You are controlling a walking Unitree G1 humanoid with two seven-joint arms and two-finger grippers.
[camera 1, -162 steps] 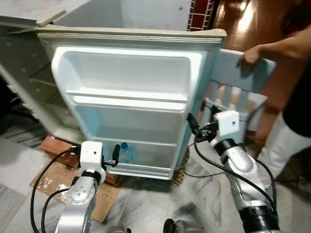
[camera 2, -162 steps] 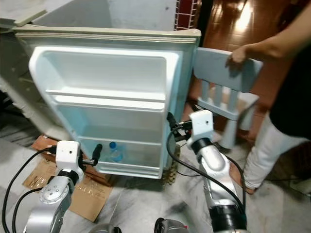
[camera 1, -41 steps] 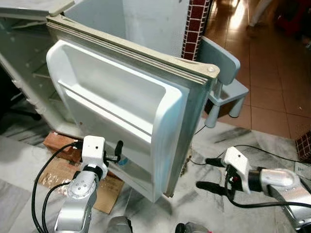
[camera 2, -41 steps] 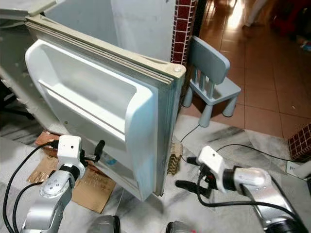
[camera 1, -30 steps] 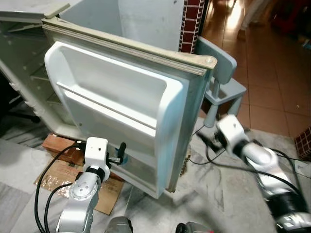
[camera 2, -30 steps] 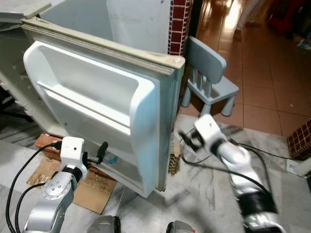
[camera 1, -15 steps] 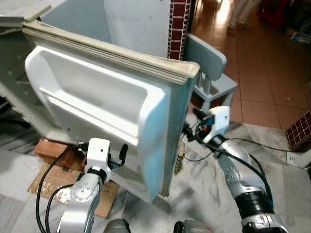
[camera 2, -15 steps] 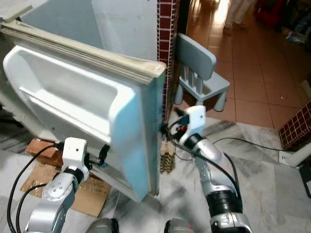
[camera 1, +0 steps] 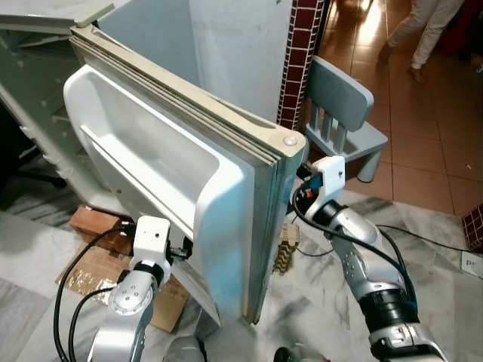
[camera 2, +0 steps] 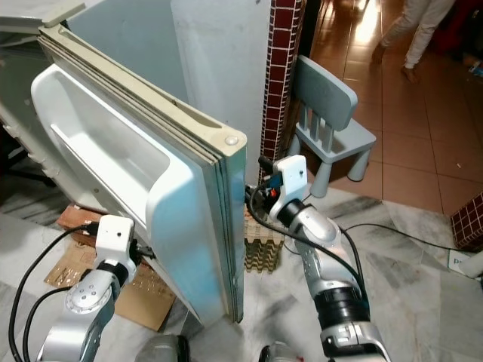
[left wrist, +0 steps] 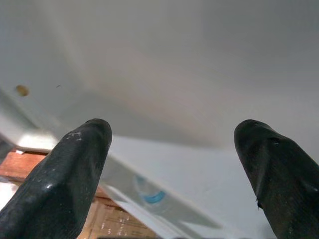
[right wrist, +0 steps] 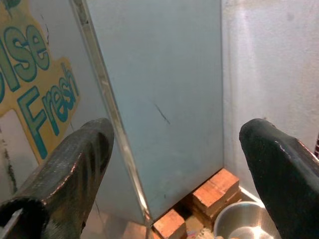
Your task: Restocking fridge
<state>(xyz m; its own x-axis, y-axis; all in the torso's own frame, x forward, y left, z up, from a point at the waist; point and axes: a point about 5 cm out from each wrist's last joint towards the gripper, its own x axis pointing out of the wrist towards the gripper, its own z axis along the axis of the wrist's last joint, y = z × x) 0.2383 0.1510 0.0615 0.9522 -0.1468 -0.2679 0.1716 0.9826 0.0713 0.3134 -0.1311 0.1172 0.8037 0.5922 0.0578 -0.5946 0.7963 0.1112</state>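
The white fridge door point(camera 1: 219, 196) stands half swung, its edge toward me, with the open fridge body point(camera 1: 45, 98) behind it at the left. My left gripper point(camera 1: 183, 249) is open, low at the door's inner side by the bottom shelf. In the left wrist view, a bottle with a blue cap point(left wrist: 148, 193) shows dimly through that shelf's wall, between the open fingers point(left wrist: 75, 164). My right gripper point(camera 1: 299, 196) is open close against the door's outer face. The right wrist view looks along that face, past a yellow "Fresh" sticker point(right wrist: 35, 89).
A grey-blue child's chair point(camera 1: 339, 98) stands behind the door beside a brick pillar point(camera 1: 302, 53). Bricks point(camera 1: 90, 222) and cardboard point(camera 1: 83, 271) lie under the fridge. A metal bowl point(right wrist: 244, 224) sits by the bricks. A person point(camera 1: 423, 30) walks at the far back; cables cross the marble floor.
The door has swung further toward the fridge body. My right gripper has gone from beside the door's edge to its outer face. The left gripper stays low by the shelf.
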